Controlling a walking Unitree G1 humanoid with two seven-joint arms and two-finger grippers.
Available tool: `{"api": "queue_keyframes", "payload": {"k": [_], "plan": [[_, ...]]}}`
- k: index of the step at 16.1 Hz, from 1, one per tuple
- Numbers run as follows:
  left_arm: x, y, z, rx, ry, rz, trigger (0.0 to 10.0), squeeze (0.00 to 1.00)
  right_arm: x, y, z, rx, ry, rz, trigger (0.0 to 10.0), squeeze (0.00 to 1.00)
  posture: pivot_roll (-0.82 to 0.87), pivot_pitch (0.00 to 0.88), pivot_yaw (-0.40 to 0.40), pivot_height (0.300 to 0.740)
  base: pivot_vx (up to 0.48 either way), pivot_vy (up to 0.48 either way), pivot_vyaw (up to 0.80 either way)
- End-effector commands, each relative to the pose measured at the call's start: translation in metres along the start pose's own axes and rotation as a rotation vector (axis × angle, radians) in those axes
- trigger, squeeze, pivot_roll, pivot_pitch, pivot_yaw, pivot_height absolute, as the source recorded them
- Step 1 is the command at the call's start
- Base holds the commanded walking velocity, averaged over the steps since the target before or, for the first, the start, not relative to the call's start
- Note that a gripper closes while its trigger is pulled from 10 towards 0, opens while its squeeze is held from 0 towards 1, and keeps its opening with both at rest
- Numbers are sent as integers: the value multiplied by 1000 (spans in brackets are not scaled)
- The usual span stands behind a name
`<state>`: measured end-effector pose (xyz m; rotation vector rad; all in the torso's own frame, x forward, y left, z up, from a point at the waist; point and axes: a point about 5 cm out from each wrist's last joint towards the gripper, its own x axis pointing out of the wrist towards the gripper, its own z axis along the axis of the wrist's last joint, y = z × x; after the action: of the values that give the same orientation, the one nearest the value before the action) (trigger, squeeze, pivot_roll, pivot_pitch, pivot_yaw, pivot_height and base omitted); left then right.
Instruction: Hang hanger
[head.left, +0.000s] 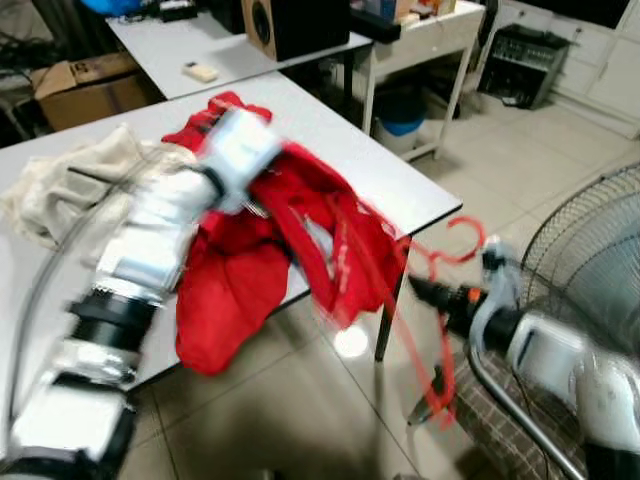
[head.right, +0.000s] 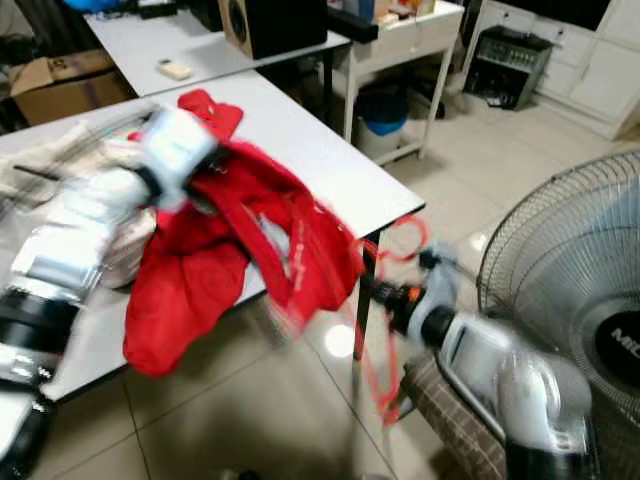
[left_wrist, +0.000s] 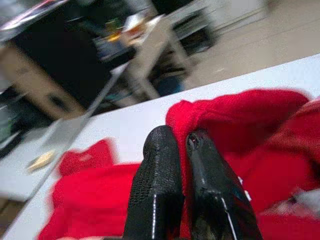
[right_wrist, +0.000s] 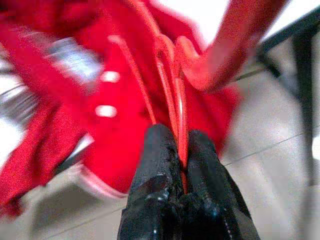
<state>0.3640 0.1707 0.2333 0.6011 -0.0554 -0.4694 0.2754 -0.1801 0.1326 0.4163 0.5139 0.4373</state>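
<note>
Both end effectors clench: left (left_wrist: 182, 145) grips red garment (head.left: 260, 260); right (right_wrist: 182, 145) pinches red hanger (head.left: 445, 250) (blurred overhead).

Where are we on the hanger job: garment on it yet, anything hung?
Done: both grasps look made. The right gripper is shut on the red hanger just off the table edge; the left gripper pinches the red garment.
In hand: the garment drapes off the table toward the hanger; blur hides whether it is threaded on.
Left: seating the garment and hanging the hanger up.
</note>
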Motion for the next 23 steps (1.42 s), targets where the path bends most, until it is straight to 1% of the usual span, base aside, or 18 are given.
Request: {"api": "queue_keyframes", "payload": {"k": [1, 2, 3, 4, 5, 6, 7, 10, 11, 13, 16, 17, 18, 19, 20, 21, 22, 23], "plan": [[-5, 26, 11, 35, -43, 110, 0, 0, 4, -6, 29, -69, -99, -65, 10000, 0, -204, 38, 49, 740, 0, 0, 0], [-12, 52, 20, 70, -87, 217, 0, 0, 11, -1, 79, -160, -277, -93, 10000, 0, -199, 40, 38, 740, 0, 0, 0], [-23, 73, 34, 81, -163, 329, 0, 0, 13, 28, 121, -219, -426, 32, 10000, 0, -189, 39, 20, 740, 0, 0, 0], [-26, 77, 37, 84, -179, 350, 0, 0, 14, 38, 127, -236, -434, 85, 10000, 0, -182, 41, 8, 740, 0, 0, 0], [-29, 68, 33, 66, -173, 305, 0, 0, 24, 51, 104, -312, -282, 183, 10000, 0, -173, 44, -7, 740, 0, 0, 0], [-28, 51, 24, 35, -157, 253, 0, 0, 30, 49, 80, -341, -160, 203, 10000, 0, -163, 48, -16, 740, 0, 0, 0], [-25, 5, 5, -62, -126, 144, 0, 0, 34, 37, 36, -331, 29, 186, 10000, 0, -162, 55, -17, 740, 0, 0, 0], [-21, -29, 1, -157, -126, 107, 0, 0, 31, 20, 13, -267, 84, 108, 10000, 0, -171, 61, -4, 740, 0, 0, 0], [-19, -34, 1, -171, -126, 106, 0, 0, 29, 15, 8, -244, 92, 79, 10000, 0, -174, 61, -1, 740, 0, 0, 0], [-14, -34, 8, -177, -149, 109, 0, 0, 21, 5, -4, -186, 105, 36, 10000, 0, -179, 63, 14, 740, 0, 0, 0], [-12, -22, 20, -213, -197, 151, 0, 0, 16, 6, -10, -126, 81, 37, 10000, 0, -178, 61, 28, 740, 0, 0, 0], [-12, -14, 25, -240, -219, 186, 0, 0, 13, 5, 3, -145, -25, 22, 10000, 0, -178, 62, 32, 740, 0, 0, 0], [-12, -7, 28, -262, -232, 212, 0, 0, 9, 5, 18, -114, -123, 31, 10000, 0, -175, 61, 35, 740, 0, 0, 0], [-11, -4, 28, -275, -231, 222, 0, 0, 4, 8, 30, -101, -193, 64, 10000, 0, -175, 59, 35, 740, 0, 0, 0], [-10, -4, 27, -273, -219, 219, 0, 0, -1, 13, 34, -112, -200, 102, 10000, 0, -176, 57, 36, 740, 0, 0, 0], [-7, -8, 22, -276, -187, 209, 0, 0, -11, 23, 19, -185, -89, 202, 10000, 0, -176, 56, 39, 740, 0, 0, 0], [-7, -8, 22, -276, -187, 209, 0, 0, -11, 23, 19, -185, -89, 202, 10000, 0, -176, 56, 39, 740, 0, 0, 0], [-3, -9, 15, -298, -151, 226, 0, 0, -25, 28, -3, -313, 53, 274, 10000, 0, -177, 54, 43, 740, 0, 0, 0]]}}
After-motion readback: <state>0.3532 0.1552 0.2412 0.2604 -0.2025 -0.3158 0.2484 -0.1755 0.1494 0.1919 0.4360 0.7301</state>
